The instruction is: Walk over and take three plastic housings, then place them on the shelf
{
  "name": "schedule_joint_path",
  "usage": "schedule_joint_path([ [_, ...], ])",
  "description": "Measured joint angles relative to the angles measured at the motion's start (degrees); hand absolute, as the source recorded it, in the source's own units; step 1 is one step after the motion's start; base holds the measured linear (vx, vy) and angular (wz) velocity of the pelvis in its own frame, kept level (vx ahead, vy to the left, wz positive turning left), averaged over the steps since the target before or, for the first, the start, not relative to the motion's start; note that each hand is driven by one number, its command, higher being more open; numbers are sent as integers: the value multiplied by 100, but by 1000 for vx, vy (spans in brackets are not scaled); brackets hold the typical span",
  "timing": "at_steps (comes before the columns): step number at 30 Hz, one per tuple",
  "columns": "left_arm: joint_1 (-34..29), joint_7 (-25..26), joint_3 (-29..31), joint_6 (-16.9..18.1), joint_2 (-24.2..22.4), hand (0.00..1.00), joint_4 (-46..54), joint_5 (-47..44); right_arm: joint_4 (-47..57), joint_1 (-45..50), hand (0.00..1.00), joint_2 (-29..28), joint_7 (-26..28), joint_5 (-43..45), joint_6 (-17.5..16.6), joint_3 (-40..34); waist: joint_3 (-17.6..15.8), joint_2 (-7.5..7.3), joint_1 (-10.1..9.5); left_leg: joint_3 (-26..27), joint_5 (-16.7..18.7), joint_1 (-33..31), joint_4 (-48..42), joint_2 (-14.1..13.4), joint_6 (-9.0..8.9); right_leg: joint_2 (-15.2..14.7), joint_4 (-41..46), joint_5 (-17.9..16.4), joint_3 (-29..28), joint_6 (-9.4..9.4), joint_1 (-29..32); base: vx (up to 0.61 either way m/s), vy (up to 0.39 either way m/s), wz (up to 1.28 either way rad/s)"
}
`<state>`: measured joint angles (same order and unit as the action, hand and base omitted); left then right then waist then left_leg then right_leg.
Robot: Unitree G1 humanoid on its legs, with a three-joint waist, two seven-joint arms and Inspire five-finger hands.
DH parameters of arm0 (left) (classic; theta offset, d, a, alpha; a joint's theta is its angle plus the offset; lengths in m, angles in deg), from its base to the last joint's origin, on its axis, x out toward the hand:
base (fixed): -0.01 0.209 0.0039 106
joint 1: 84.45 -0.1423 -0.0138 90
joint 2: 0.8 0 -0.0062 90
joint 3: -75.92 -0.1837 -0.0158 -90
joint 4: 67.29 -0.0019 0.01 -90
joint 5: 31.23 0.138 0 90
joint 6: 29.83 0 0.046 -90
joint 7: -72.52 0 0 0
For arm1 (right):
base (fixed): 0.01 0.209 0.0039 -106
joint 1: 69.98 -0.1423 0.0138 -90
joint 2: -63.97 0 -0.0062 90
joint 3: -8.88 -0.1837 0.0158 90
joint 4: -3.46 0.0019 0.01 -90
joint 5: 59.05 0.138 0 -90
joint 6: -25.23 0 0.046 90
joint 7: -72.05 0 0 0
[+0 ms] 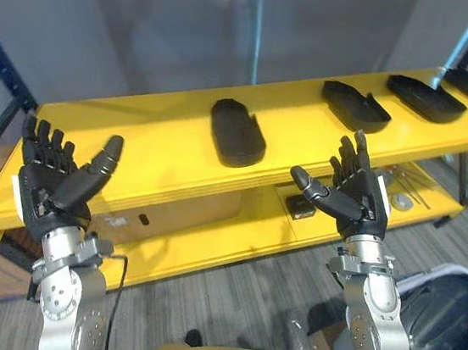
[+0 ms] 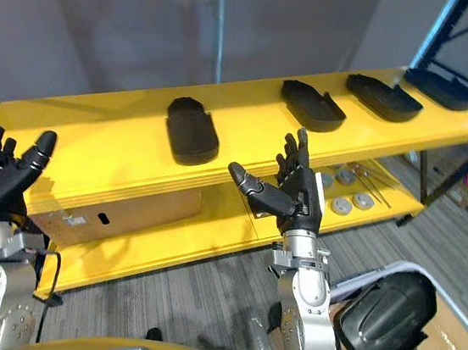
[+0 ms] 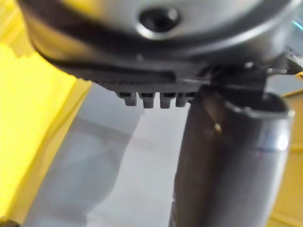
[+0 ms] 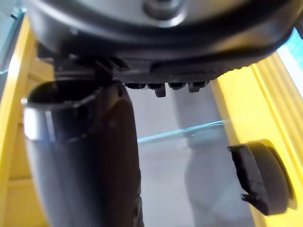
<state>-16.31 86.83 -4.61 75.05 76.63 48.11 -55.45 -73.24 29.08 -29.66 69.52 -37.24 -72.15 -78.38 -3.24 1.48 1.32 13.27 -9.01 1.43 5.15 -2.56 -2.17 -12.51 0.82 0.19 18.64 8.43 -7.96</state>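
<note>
Nearest me, my left hand [image 1: 50,178] and right hand [image 1: 355,194] are raised with fingers straight and spread, holding nothing. Beyond them, four black plastic housings [image 1: 355,105] lie in a row on the yellow shelf [image 1: 152,144], with the closest housing [image 1: 237,132] farther left.
</note>
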Motion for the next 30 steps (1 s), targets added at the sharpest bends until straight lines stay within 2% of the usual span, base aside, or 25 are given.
schedule_joint_path([
  [2,2,-358,-284,-49,37,100,121,-14,-1,-83,100,2,24,172,452,55,-3,-100,-15,-50,-17,-60,0,11,-1,-16,0,1,8,-2,31,-43,48,15],
  [3,6,-474,-527,-22,146,100,171,29,-1,-92,100,5,64,214,513,159,8,-119,-24,-33,-31,-111,0,25,15,-30,2,2,-11,-3,93,-37,73,-8],
  [7,279,-637,-1051,195,377,100,211,184,-11,-105,100,23,125,206,379,605,-21,-153,20,40,-33,-169,0,37,18,-52,9,-4,-81,-15,202,-18,39,-10],
  [9,548,-296,-1202,364,360,100,198,239,-30,-108,100,13,-103,95,161,714,-25,-154,33,38,-34,-206,0,33,18,-51,39,-8,-94,-20,263,-14,12,-4],
  [10,621,-142,-1176,462,307,100,194,213,-94,-108,100,-29,-277,112,-66,677,-39,-149,39,34,-35,-219,1,27,17,-51,80,-9,-99,-21,301,-8,1,-4],
  [14,577,30,-1017,540,186,100,84,196,-143,-108,100,-152,-329,91,-334,204,-70,-148,25,30,-41,-209,1,3,8,-30,104,-11,-111,-24,306,0,0,0],
  [16,552,55,-927,527,172,100,-44,242,-143,-107,100,-152,-327,95,-328,48,-76,-158,23,29,-49,-208,1,-3,2,-25,97,-10,-112,-25,304,16,-9,0],
  [17,363,-174,-606,500,88,100,-114,186,-140,98,100,-383,-293,165,-288,-229,-186,-324,40,64,39,-89,-1,-43,-30,67,-2,-28,-145,-97,184,0,0,0],
  [18,363,-174,-605,500,87,100,-114,185,-140,98,100,-383,-293,165,-288,-229,-190,-331,40,64,39,-89,-1,-44,-30,67,-2,-28,-145,-97,184,0,0,0],
  [23,323,-173,-603,500,87,100,-114,187,-140,175,100,-383,-280,168,-288,-229,-208,-336,39,42,39,-102,-2,-47,-31,67,20,-33,-119,-98,181,0,0,2],
  [26,280,-151,-613,500,69,100,-114,203,-137,346,100,-399,-161,229,-291,-267,-342,-318,44,-83,-3,-124,-2,-20,-1,58,91,-63,0,-97,139,-3,2,21],
  [29,103,109,-561,438,-8,100,-114,275,-138,402,100,-490,-143,208,-291,-191,-526,-264,26,-176,-38,-140,-2,0,9,34,241,-129,37,-109,173,-29,16,14],
  [30,23,289,-495,303,-49,100,-121,550,-141,401,100,-513,-143,193,-291,-117,-558,-244,1,-201,-49,-173,-2,2,4,32,268,-136,60,-111,200,-37,17,9],
])
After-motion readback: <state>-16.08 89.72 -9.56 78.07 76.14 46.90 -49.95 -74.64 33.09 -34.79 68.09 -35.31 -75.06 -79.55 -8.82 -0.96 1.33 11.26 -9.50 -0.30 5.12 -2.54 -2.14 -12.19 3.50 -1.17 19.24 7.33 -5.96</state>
